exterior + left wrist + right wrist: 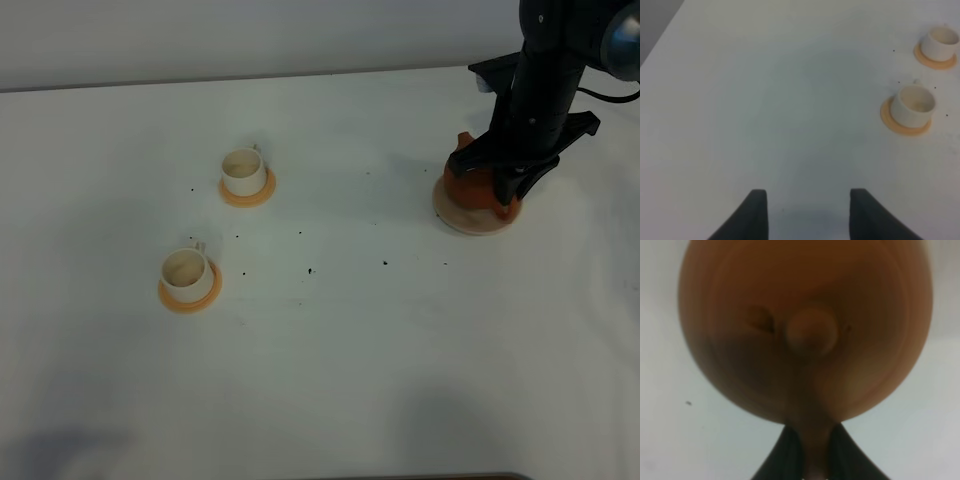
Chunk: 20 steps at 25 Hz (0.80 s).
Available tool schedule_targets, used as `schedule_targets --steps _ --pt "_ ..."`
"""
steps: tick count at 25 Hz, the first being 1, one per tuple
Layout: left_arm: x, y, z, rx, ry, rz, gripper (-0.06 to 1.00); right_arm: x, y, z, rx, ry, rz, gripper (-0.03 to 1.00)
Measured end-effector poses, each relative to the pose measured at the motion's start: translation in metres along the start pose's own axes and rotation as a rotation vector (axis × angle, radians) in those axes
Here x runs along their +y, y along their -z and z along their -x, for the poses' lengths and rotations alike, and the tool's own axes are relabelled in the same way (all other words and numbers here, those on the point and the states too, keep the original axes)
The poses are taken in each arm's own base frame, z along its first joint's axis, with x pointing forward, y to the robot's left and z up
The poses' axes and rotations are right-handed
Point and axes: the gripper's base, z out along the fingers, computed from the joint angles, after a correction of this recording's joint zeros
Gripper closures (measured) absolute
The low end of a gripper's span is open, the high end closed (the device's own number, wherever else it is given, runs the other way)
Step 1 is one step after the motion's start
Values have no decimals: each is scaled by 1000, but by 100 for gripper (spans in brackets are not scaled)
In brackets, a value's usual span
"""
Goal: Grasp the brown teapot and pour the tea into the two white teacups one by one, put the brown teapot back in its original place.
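The brown teapot (470,186) sits on the pale beige disc (462,220) at the right of the table, its spout toward the left. My right gripper (510,180) is down over it, and in the right wrist view its fingers (790,455) are closed on the teapot's handle (813,452), with the lid knob (809,332) just beyond. Two white teacups on orange saucers stand at the left: the far one (243,172) and the near one (187,272). My left gripper (807,212) is open and empty above the bare table, with both cups (912,106) (939,43) ahead of it.
Small dark specks (309,270) are scattered over the white table (330,370) between the cups and the teapot. The right arm (545,70) stands over the teapot. The left arm is out of the exterior view.
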Motion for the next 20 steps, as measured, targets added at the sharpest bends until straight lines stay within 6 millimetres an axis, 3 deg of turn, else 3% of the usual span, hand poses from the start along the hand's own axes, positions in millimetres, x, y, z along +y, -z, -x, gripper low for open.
schedule_targets --steps 10,20 --pt "0 0 0 0 0 0 56 1 5 1 -15 20 -13 88" --pt "0 0 0 0 0 0 56 49 31 17 -98 181 -102 88"
